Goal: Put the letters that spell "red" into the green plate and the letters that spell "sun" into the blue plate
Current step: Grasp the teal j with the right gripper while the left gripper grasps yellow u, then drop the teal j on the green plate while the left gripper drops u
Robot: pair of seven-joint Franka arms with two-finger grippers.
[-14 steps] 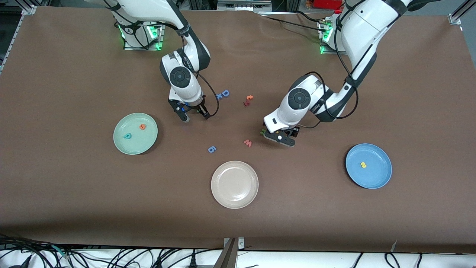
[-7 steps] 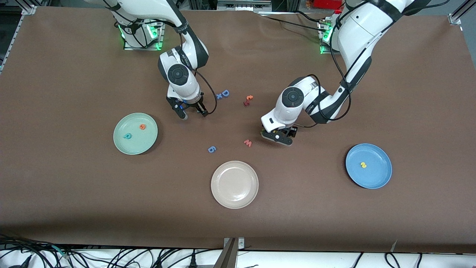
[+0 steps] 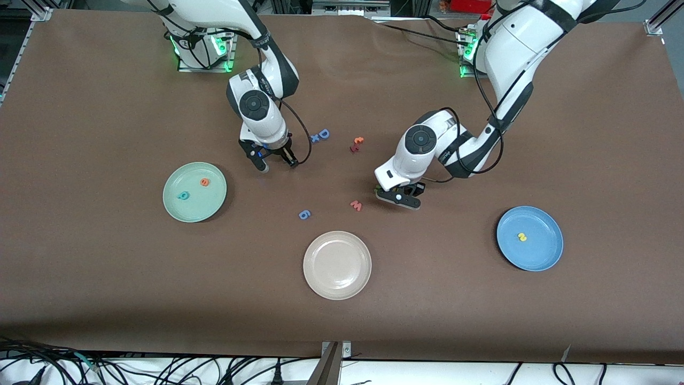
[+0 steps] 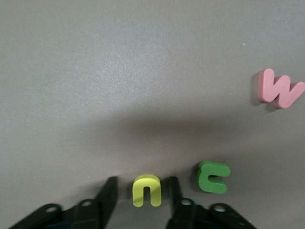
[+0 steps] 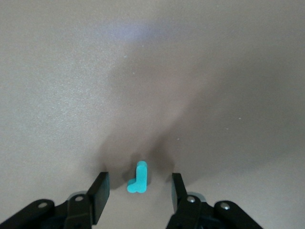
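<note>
left pincer (image 4: 141, 195) low, right pincer (image 5: 138, 191) low, both parted

teal r (image 5: 138, 179) between parted end effector (image 5: 138, 188) fingers

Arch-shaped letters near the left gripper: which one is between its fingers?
The yellow arch stands between the left gripper's open fingers. The green arch lies just outside one finger, toward the pink w.

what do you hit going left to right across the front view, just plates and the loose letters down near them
green plate → blue g → cream plate → pink w → blue plate
</note>
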